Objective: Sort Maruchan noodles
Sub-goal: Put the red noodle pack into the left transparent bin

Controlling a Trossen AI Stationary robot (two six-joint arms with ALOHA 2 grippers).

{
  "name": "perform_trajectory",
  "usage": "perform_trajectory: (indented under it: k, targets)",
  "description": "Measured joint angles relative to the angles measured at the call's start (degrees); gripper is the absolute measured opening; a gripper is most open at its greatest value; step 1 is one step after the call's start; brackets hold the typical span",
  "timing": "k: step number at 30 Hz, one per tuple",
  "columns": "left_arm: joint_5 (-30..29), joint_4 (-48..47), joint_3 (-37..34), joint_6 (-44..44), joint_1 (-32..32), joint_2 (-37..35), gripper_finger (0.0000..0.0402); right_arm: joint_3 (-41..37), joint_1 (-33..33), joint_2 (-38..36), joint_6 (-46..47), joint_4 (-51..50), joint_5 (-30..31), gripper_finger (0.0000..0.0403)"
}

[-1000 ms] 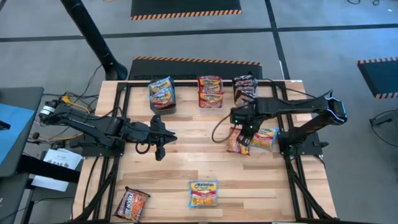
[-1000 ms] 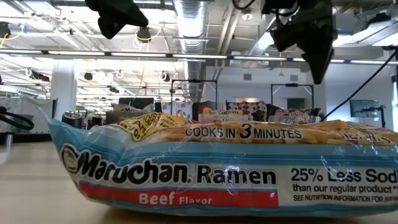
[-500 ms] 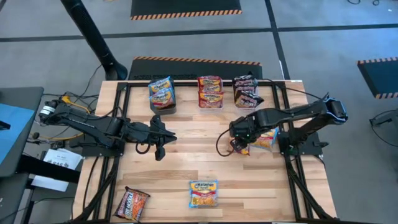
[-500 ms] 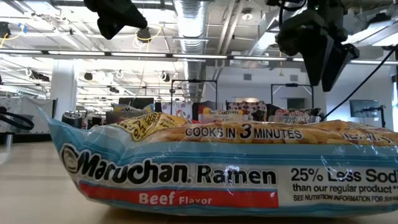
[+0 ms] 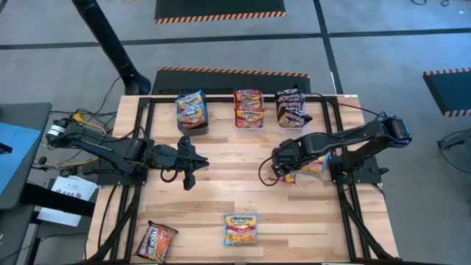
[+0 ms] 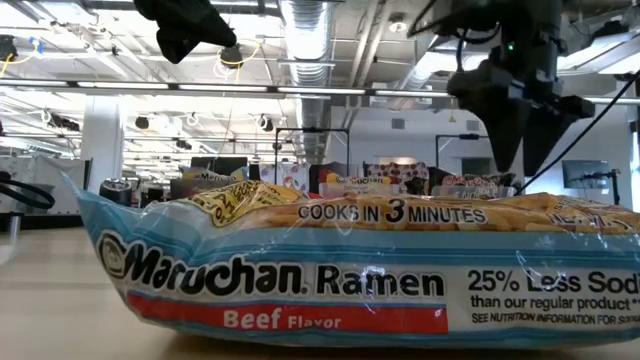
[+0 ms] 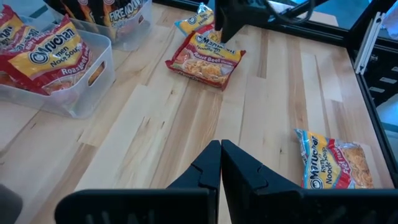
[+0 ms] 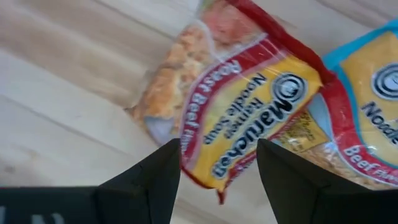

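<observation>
Right gripper (image 8: 217, 165) hovering open over the red roast beef packet (image 8: 233, 121) near the table's right edge, left gripper (image 7: 221, 163) waiting closed, empty, mid-table.

The right claw (image 5: 282, 171) has come down over the last second, from above the red roast-beef packet (image 8: 236, 118) to just over it. Its fingers (image 8: 146, 183), spread apart, now straddle the packet's near end. From above, the arm now hides most of this packet, which showed plainly below the claw before.
</observation>
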Motion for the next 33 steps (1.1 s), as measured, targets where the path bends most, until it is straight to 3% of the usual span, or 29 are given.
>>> perform_trajectory:
  k: [25, 29, 33]
  targets:
    - [0.1, -1.4, 0.0, -2.5, 0.0, 0.0, 0.0000, -1.5, -3.0, 13.6, -7.6, 5.0, -0.1, 0.0230]
    - [0.1, -1.4, 0.0, -2.6, 0.0, 0.0, 0.0000, -1.6, -3.0, 13.7, -7.6, 5.8, -0.2, 0.0192]
    - [0.1, -1.3, 0.0, -2.6, 0.0, 0.0, 0.0000, -1.7, -3.0, 13.7, -8.0, 6.9, -0.5, 0.0117]
